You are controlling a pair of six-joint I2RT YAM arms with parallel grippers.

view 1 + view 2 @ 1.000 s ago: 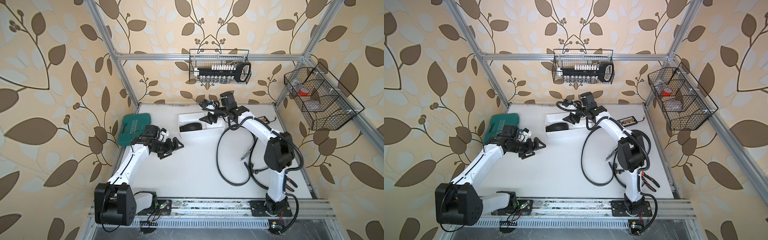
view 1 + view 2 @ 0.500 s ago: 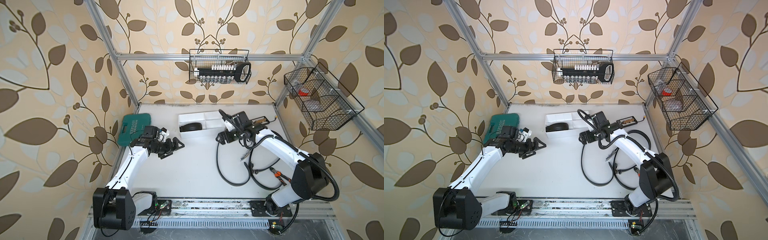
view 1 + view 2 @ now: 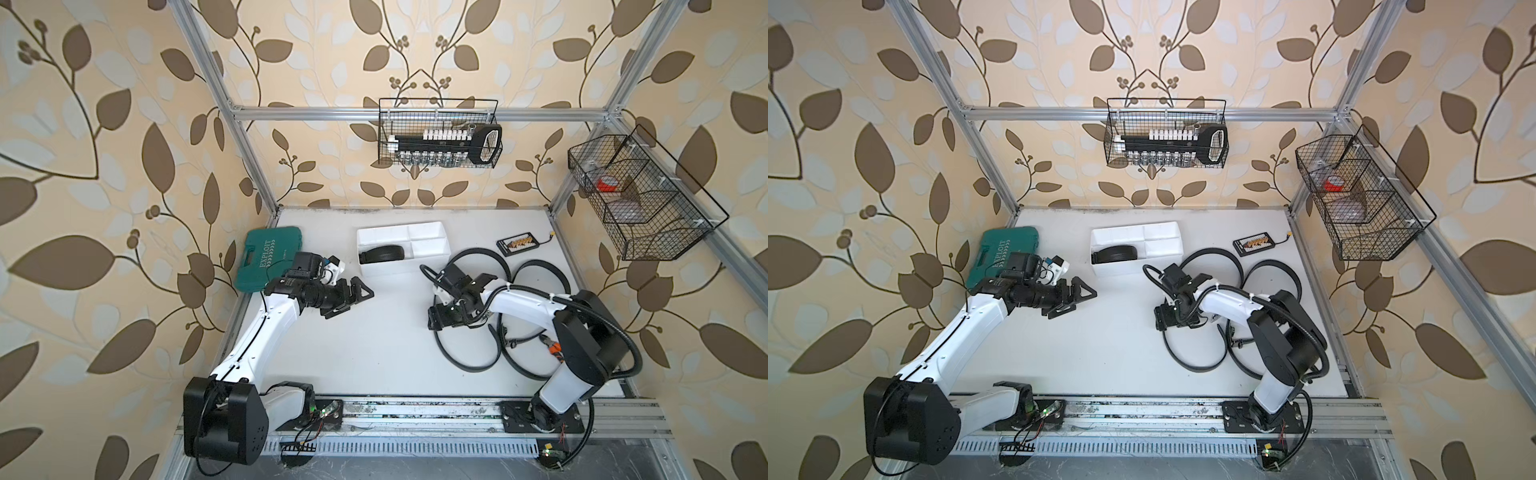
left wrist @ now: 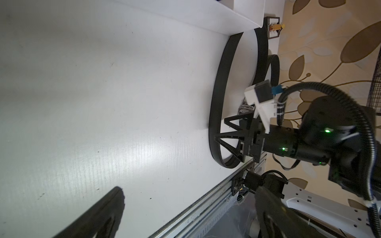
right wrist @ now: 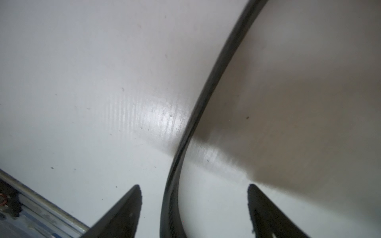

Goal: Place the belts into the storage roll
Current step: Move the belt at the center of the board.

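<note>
Right end effector (image 5: 193, 186) swung down, open, straddling loose belt (image 5: 185, 134).

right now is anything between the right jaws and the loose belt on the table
Nothing visible: the loose belt stands on edge between the right gripper's open jaws, touching neither.

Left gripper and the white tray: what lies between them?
Only bare table: nothing sits between the open left gripper and the white tray, as both top views show.
</note>
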